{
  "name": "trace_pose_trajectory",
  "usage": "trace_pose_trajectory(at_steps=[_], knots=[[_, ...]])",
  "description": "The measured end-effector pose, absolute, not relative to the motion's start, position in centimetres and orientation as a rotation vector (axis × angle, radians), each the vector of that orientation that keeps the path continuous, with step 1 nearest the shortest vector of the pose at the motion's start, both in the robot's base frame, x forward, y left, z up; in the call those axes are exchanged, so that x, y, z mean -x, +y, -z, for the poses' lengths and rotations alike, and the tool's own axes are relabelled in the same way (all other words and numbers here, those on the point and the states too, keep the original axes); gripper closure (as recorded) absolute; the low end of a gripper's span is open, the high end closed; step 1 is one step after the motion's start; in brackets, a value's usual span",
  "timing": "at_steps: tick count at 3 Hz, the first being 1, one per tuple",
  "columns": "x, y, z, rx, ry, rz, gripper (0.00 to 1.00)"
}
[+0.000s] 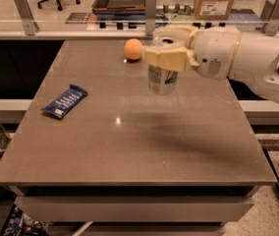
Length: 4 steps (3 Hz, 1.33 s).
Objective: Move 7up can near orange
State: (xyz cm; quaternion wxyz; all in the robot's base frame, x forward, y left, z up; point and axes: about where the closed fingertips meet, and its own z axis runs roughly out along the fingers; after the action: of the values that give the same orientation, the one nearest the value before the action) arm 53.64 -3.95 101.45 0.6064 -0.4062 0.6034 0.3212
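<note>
The 7up can (162, 80), silver-white with green marks, hangs upright in my gripper (168, 48), well above the brown table (129, 146) toward its far side. The gripper's cream fingers (166, 58) are shut around the can's upper half, and the can's silver top shows between them. The white arm (242, 58) reaches in from the right. The orange (133, 48) sits on the table near the far edge, a short way to the left of the can and a little beyond it, apart from it.
A flat blue snack wrapper (65, 101) lies on the table's left side. A glass partition with metal posts (150, 11) runs along the table's far edge. A cardboard box (215, 0) and a tray stand behind it.
</note>
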Motion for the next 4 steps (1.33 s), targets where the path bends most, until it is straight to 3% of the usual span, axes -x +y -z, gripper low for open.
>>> trace_pose_trajectory(at_steps=[2, 4], knots=[[-62.0, -5.8, -103.1, 0.883, 1.389, -0.614, 1.00], [-68.7, -5.6, -99.1, 0.838, 1.384, -0.622, 1.00]])
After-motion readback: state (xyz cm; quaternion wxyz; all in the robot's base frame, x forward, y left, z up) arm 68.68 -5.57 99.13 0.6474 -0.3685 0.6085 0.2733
